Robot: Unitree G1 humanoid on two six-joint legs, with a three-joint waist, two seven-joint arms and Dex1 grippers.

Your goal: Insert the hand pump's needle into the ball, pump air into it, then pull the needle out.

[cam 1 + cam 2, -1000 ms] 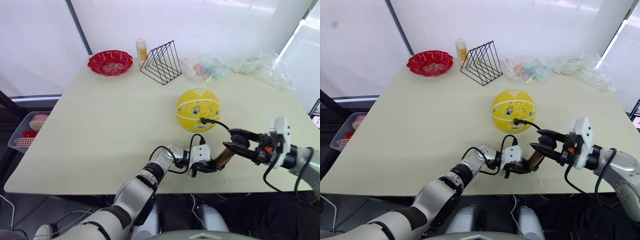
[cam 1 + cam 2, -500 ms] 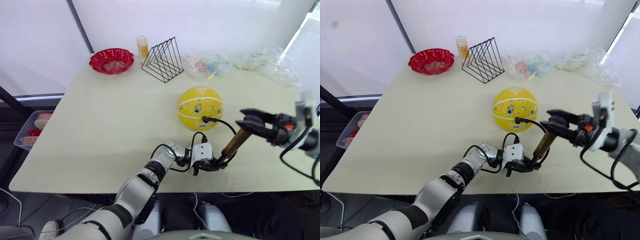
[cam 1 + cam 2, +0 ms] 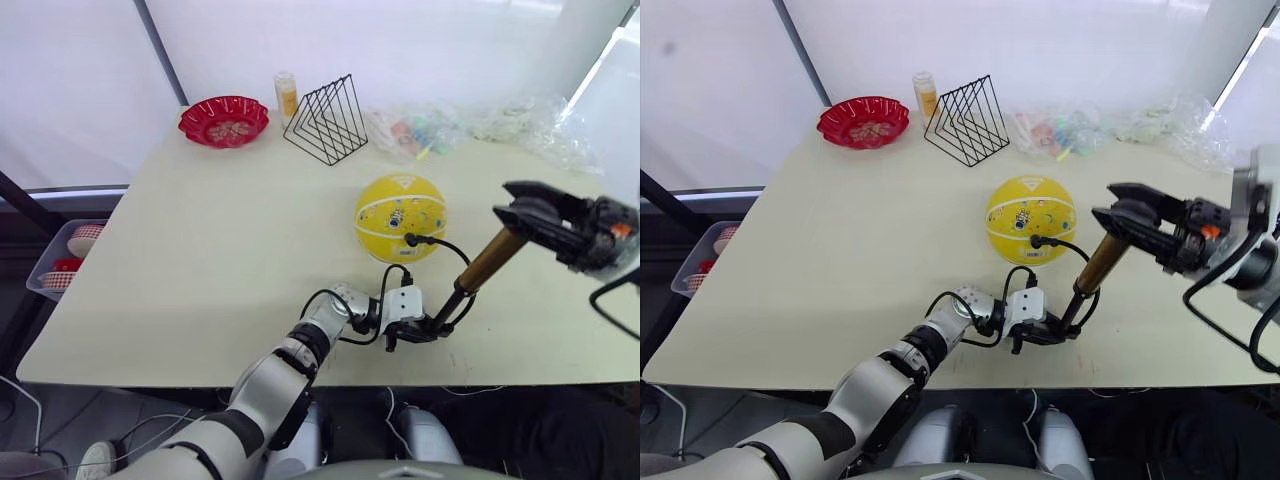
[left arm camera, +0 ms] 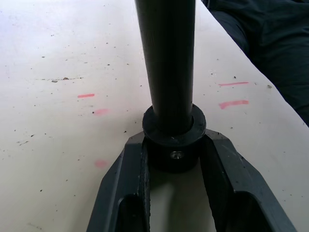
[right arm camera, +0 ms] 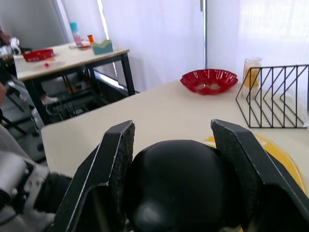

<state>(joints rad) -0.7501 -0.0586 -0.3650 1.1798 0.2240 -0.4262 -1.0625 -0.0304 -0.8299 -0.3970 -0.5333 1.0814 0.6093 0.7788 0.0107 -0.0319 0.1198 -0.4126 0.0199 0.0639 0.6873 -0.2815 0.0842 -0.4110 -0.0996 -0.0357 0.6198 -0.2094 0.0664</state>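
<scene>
Pumping is judged under way: the gold-bronze barrelled hand pump (image 3: 487, 263) is slanted above the cream tabletop (image 3: 200, 250), its black base collar clamped between the left gripper (image 4: 173, 159) fingers and its rounded black handle clasped by the right gripper (image 3: 528, 212) near the table's right side. The thin black hose (image 3: 440, 245) is run to the needle fitting (image 3: 409, 239), seated in the yellow printed ball (image 3: 399, 217). An off-axis stroke could tug the hose, so the needle might be bent or pulled free.
</scene>
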